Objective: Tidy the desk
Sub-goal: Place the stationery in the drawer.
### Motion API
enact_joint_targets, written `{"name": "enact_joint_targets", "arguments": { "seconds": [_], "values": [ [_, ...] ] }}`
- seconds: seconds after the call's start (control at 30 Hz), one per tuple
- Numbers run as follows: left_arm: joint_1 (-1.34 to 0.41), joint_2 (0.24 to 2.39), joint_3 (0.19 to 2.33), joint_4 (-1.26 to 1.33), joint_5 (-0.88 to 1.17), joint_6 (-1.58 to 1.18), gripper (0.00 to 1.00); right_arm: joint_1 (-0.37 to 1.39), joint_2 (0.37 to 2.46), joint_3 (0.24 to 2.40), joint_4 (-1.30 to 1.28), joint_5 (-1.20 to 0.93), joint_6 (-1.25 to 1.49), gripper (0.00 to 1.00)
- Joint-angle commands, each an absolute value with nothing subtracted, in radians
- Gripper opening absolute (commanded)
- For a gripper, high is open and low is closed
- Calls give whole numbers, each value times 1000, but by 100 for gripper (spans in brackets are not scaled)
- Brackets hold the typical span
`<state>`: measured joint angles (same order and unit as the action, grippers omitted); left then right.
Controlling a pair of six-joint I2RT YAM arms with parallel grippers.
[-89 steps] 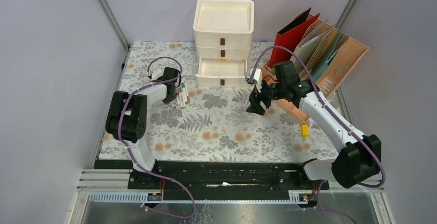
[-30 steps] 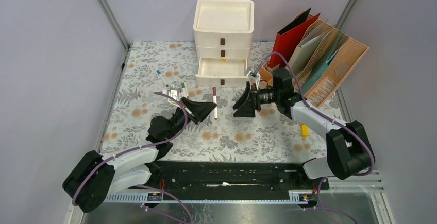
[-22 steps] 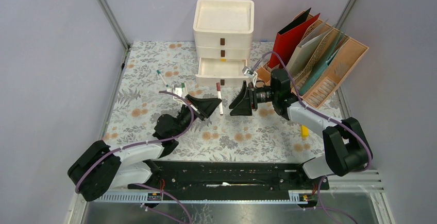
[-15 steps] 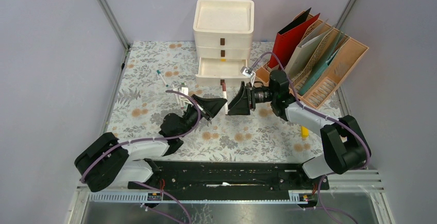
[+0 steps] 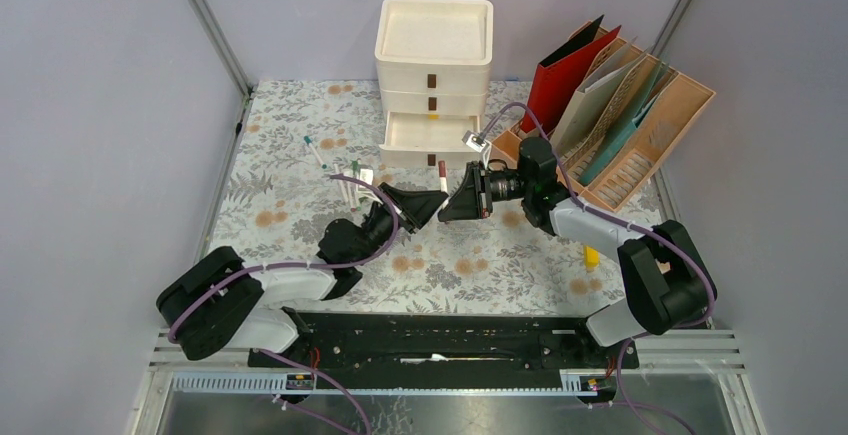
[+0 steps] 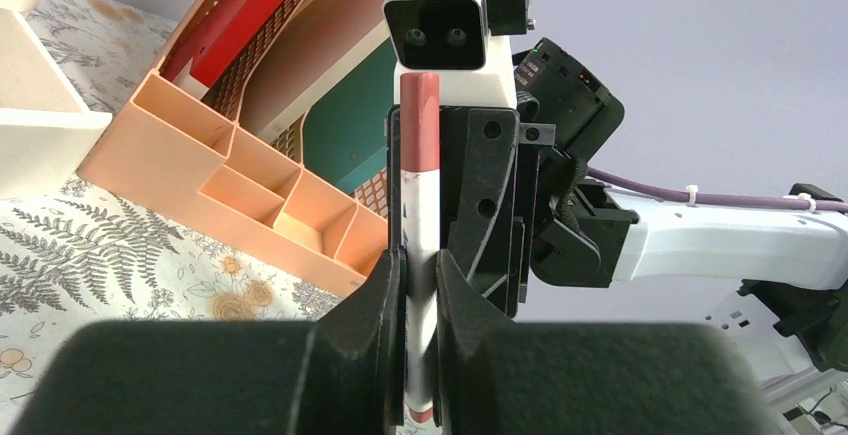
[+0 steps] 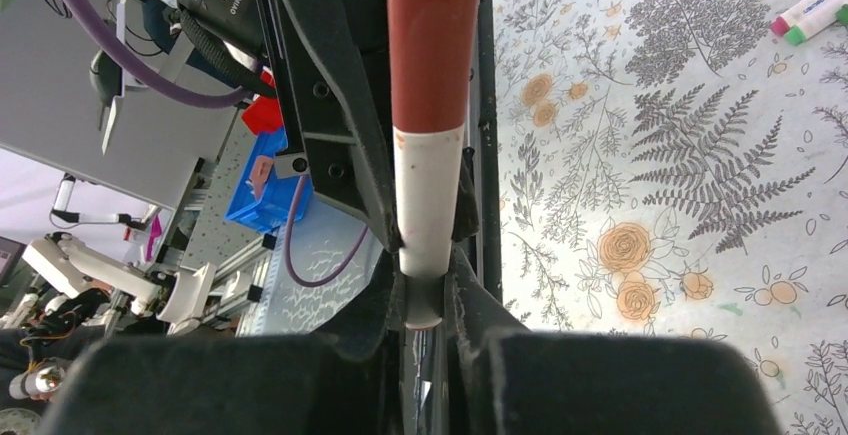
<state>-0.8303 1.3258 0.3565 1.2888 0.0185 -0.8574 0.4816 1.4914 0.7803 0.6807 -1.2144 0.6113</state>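
A white marker with a dark red cap (image 5: pixel 443 173) is held upright above the middle of the desk (image 5: pixel 300 135), cap up, between both grippers. My left gripper (image 5: pixel 430 207) reaches in from the left and is shut on the marker's white barrel (image 6: pixel 422 205) near its lower end. My right gripper (image 5: pixel 453 201) faces it from the right, and its fingers are shut on the marker's white lower end (image 7: pixel 430 185), well below the red cap. The two grippers stand almost nose to nose.
A cream three-drawer unit (image 5: pixel 433 75) stands at the back, its bottom drawer (image 5: pixel 430 135) pulled open. A peach file organiser (image 5: pixel 620 115) with folders sits back right. Several loose markers (image 5: pixel 350 180) and a blue-tipped pen (image 5: pixel 314 148) lie left of centre. A yellow piece (image 5: pixel 591 253) lies at right.
My left gripper has carried the marker rightwards and up towards the centre. The right gripper has swung left to meet it and closed its open jaws on the marker.
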Motion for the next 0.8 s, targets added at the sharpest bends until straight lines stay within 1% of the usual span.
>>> {"name": "enact_joint_targets", "arguments": {
  "seconds": [0.0,0.1,0.17,0.23,0.3,0.4,0.47,0.6,0.7,0.77],
  "values": [
    [-836,1304,381,1365,14,-842,21,491,1497,813,647,-1230,559,1],
    [-833,1262,369,1312,9,-819,49,492,1499,842,529,-1237,460,0],
    [-827,1216,359,1256,11,-797,65,491,1498,860,447,-1240,371,0],
    [-814,1164,344,1195,25,-771,76,492,1496,876,377,-1242,301,0],
    [-790,1106,332,1125,56,-741,85,490,1492,899,281,-1218,209,0],
    [-737,1005,333,932,114,-688,98,490,1483,930,130,-1180,69,0],
    [-686,937,360,744,157,-638,99,490,1478,963,22,-1142,-50,0],
    [-574,839,425,395,158,-544,99,491,1478,1049,-229,-999,-283,0],
    [-491,807,459,235,169,-508,99,491,1494,1106,-329,-870,-428,0],
    [-448,804,469,180,171,-499,99,492,1524,1161,-409,-817,-559,0]
  ]
}}
